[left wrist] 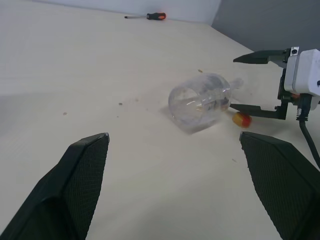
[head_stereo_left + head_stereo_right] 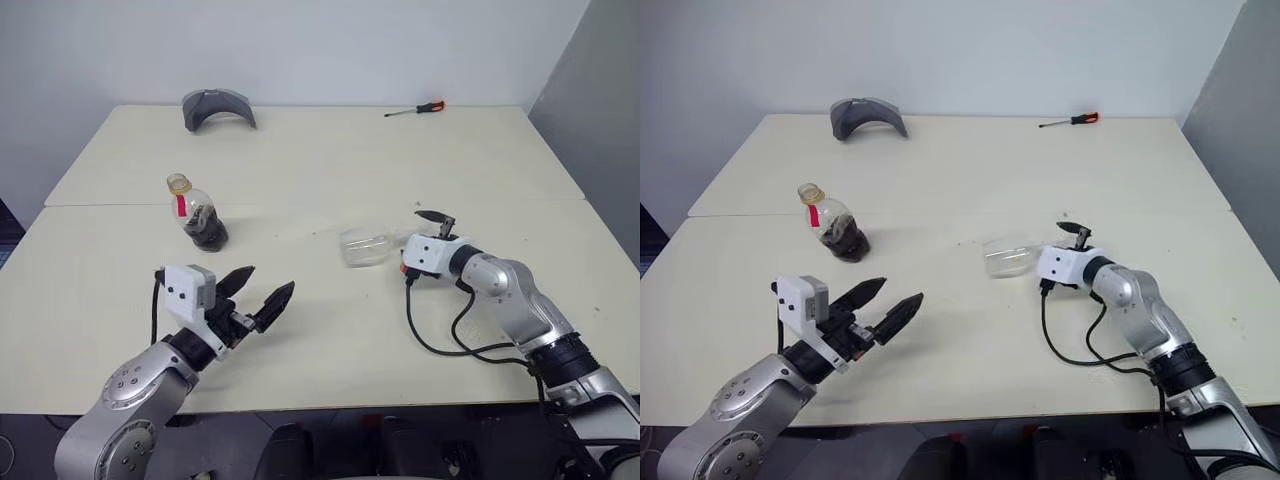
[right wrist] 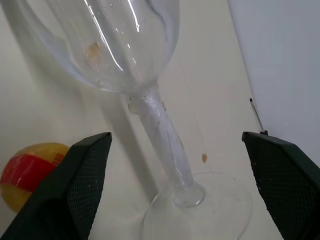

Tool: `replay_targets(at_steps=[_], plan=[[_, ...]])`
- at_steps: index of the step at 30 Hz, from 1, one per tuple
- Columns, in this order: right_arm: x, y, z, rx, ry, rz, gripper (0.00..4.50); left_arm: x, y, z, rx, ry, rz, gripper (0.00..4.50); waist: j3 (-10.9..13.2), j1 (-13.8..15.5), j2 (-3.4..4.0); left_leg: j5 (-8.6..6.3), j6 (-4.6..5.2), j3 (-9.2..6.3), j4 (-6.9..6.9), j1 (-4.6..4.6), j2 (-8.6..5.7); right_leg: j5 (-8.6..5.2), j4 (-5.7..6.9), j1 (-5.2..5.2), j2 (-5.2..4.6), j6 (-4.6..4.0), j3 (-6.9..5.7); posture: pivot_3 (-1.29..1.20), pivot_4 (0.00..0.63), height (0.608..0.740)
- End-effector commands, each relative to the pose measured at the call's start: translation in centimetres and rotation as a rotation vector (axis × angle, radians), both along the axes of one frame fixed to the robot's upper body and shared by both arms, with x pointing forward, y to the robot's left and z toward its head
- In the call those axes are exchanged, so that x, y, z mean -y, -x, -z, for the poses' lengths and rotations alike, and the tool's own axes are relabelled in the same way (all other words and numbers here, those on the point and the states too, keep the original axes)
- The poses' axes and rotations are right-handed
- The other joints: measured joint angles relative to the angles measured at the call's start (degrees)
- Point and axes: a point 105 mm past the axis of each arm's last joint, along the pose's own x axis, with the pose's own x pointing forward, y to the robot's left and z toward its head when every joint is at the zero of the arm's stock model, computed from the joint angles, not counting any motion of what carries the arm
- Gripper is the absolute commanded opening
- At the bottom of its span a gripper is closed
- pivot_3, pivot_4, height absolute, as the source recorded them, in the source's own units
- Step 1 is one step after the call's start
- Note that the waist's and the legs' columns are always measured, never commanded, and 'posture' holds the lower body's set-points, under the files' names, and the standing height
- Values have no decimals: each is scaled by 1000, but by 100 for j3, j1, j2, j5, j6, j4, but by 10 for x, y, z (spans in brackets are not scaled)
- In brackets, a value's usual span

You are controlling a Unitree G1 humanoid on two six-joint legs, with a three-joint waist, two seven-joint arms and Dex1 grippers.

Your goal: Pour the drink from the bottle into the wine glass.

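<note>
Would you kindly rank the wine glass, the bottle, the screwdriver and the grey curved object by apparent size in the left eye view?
1. bottle
2. grey curved object and wine glass, lying on its side: too alike to rank
3. screwdriver, far back, so unsure

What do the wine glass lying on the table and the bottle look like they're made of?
The wine glass looks like clear, glossy glass: sharp highlights and the table seen through bowl and stem. The bottle seems to be thin clear plastic, its dark drink visible through the wall, though the look leaves it open.
</note>
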Motion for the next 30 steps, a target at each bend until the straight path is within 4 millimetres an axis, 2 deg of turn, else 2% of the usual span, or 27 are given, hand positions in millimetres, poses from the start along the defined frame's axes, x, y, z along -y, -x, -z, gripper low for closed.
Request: replay_targets(at_steps=[1, 9, 12, 22, 24, 30], plan=[[-7, -6, -13, 67, 33, -34, 4456, -1, 1, -8, 47, -5, 9, 4500, 0, -2, 0, 0, 0, 0, -1, 0, 0, 0, 0, 0, 0, 0, 0, 0, 150, 740], [-10, -17, -18, 102, 98, -52, 4456, 2, -2, -12, 55, -6, 27, 4500, 0, -2, 0, 0, 0, 0, 0, 0, 0, 0, 1, 0, 0, 0, 0, 0, 150, 740], [-10, -19, -20, 107, 106, -61, 3907, 5, -3, -15, 61, -3, 32, 4500, 0, -2, 0, 0, -1, 1, 1, 0, 0, 0, 0, 0, -1, 0, 0, 0, 150, 740], [-9, -22, -26, 133, 139, -69, 354, 11, -6, -20, 69, -2, 48, 4500, 0, -2, 0, 0, -1, 0, 1, -1, 0, 0, 1, 0, -1, 0, 0, 0, 150, 740], [-9, -23, -27, 142, 145, -68, 88, 12, -6, -22, 72, -1, 52, 4500, 1, -4, 1, 1, -1, 2, 2, -1, -1, 0, 1, -1, -3, 0, 1, 0, 150, 740], [-13, -29, -36, 200, 152, -65, 88, 17, -5, -24, 71, 6, 61, 4500, 1, -5, 1, 1, -2, 3, 2, -2, 0, 0, 1, -1, -2, 0, 1, 0, 150, 740]])
